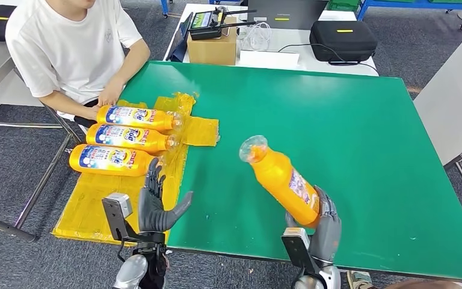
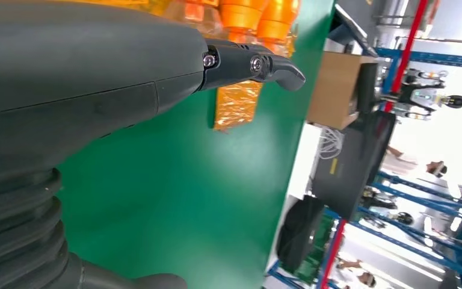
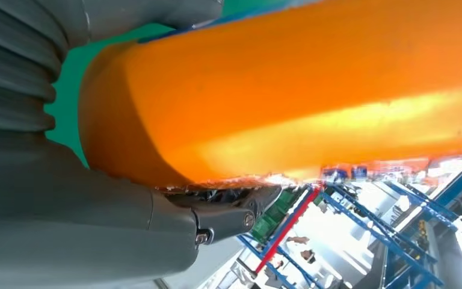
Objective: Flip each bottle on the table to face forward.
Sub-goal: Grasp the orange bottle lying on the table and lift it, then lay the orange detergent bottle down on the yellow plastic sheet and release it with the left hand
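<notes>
right hand (image 1: 322,226) gripped 1 orange bottle (image 1: 284,179) by its base, tilted above the green table (image 1: 349,132), probably for turning. left hand (image 1: 156,201) hovered open-fingered near 3 bottles (image 1: 126,137) lying label-up.

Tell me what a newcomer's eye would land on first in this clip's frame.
First, the orange bottle gripped near its base by the right hand, tilted above the green table. Next, three more orange bottles lying in a row on yellow plastic wrap at the table's left edge, beside a seated person, with the left hand hovering just in front of them.
</notes>
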